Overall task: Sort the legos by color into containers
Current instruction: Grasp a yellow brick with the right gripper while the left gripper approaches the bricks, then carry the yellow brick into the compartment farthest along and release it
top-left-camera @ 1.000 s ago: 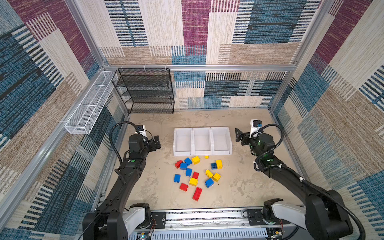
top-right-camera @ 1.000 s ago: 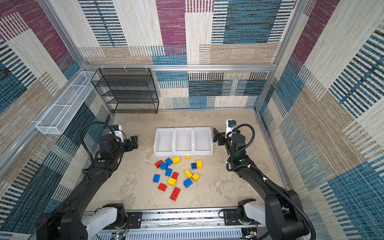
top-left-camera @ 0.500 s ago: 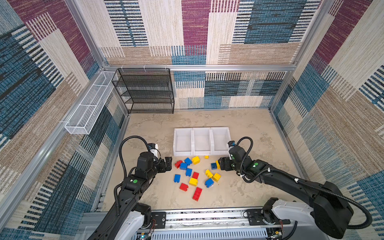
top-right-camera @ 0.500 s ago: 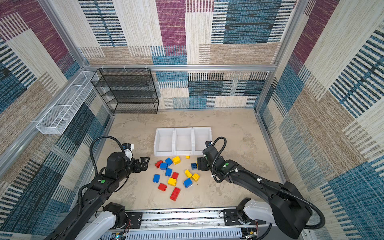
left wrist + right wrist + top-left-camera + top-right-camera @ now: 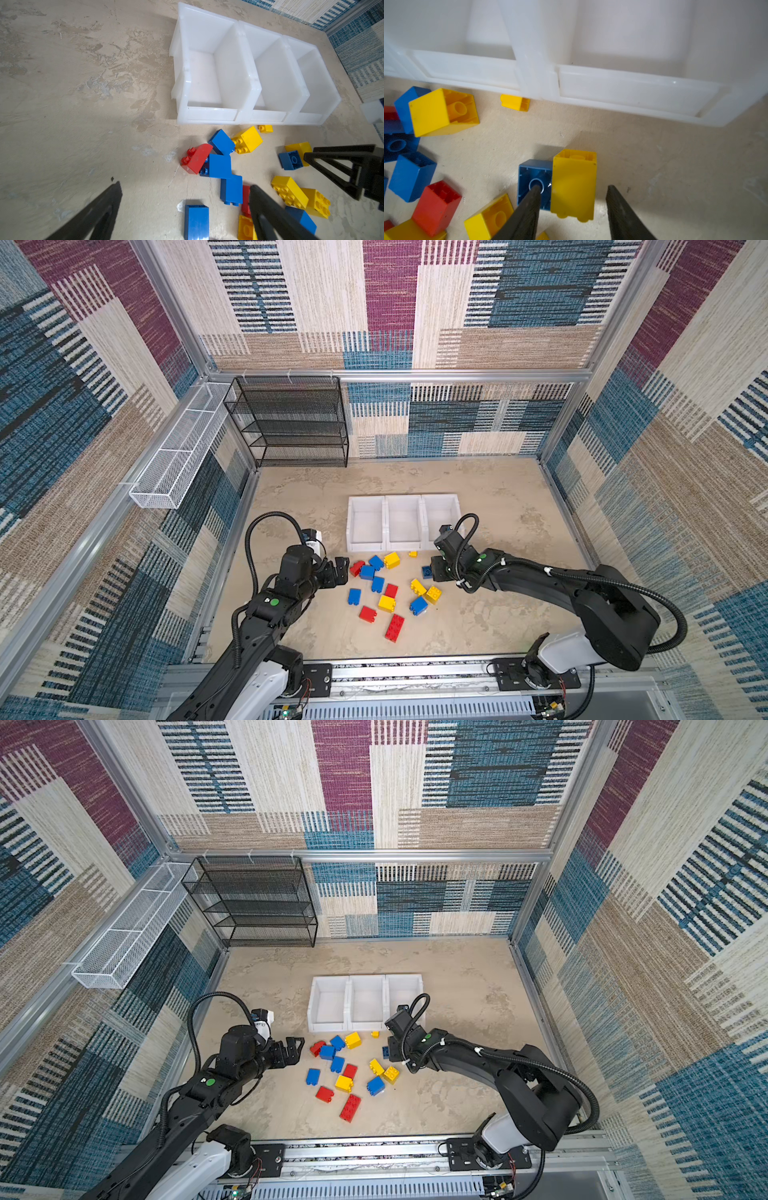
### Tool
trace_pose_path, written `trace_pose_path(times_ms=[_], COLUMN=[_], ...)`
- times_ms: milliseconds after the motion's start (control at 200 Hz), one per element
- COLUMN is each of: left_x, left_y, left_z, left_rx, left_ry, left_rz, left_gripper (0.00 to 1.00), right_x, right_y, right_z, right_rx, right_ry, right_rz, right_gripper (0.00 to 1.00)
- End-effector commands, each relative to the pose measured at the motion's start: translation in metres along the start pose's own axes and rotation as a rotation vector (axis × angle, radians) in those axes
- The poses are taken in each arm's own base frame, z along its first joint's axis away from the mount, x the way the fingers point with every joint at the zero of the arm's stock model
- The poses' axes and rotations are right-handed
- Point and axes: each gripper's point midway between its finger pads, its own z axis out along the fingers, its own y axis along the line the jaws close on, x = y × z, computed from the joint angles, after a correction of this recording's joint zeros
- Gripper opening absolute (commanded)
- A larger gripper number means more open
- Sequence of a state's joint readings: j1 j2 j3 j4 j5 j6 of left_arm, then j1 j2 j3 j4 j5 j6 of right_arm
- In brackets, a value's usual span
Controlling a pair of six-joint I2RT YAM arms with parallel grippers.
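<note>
Your right gripper [image 5: 573,187] straddles the yellow brick [image 5: 574,185], jaws narrowed but seemingly not yet pinching. The brick lies against a blue brick [image 5: 533,172], near the white bins [image 5: 633,93]. It's light, rigid, slick plastic, so grip its flat sides. Your left gripper [image 5: 185,186] hangs wide open.

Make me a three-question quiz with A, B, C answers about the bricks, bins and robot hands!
1. Where is the tiny yellow brick? A. inside a bin B. just outside the white bins' front C. on the shelf
2. How many white bins? A. two B. three C. five
3. The left gripper is: A. open B. shut on a red brick C. shut on a blue brick
Answers: B, it lies at their front wall; B, three side by side; A, its fingers stand wide apart.
</note>
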State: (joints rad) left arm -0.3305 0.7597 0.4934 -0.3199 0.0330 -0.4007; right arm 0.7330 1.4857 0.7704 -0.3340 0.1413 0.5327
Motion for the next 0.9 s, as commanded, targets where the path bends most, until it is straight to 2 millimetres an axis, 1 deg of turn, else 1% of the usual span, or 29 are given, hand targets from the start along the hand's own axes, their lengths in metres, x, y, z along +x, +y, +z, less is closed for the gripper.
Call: trace_pose_path(times_ms=[0, 205, 416, 521, 596, 691, 801, 897], left_x=[0.002, 0.003, 0.005, 0.005, 0.004, 0.002, 0.001, 0.003], left_y=[-0.002, -0.004, -0.006, -0.008, -0.008, -0.010, -0.012, -0.013], left_z=[0.001, 0.000, 0.000, -0.001, -0.002, -0.002, -0.003, -0.004], left_rx=[0.013, 0.022, 0.026, 0.035, 0.038, 0.045, 0.056, 0.061], left_ry=[0.005, 0.005, 0.010, 0.005, -0.004, -0.010, -0.008, -0.006], left_rz=[-0.022, -0.019, -0.023, -0.025, -0.032, -0.031, -0.031, -0.034], left_gripper=[0.98, 0.98, 0.98, 0.98, 0.98, 0.98, 0.98, 0.98], right_x=[-0.005, -0.007, -0.006, -0.009, -0.014, -0.027, -0.050, -0.072], right_y=[0.000, -0.005, -0.009, -0.009, -0.008, -0.004, 0.004, 0.011], right_z=[0.001, -0.004, -0.010, -0.018, -0.027, -0.044, -0.065, -0.073], right_rx=[0.012, 0.032, 0.042, 0.039, 0.036, 0.019, -0.005, -0.005], right_ry=[-0.016, -0.035, -0.038, -0.047, -0.056, -0.098, -0.163, -0.197], right_rz=[0.012, 0.016, 0.016, 0.019, 0.019, 0.026, 0.004, -0.037], right_gripper=[0.47, 0.33, 0.27, 0.27, 0.27, 0.27, 0.26, 0.28])
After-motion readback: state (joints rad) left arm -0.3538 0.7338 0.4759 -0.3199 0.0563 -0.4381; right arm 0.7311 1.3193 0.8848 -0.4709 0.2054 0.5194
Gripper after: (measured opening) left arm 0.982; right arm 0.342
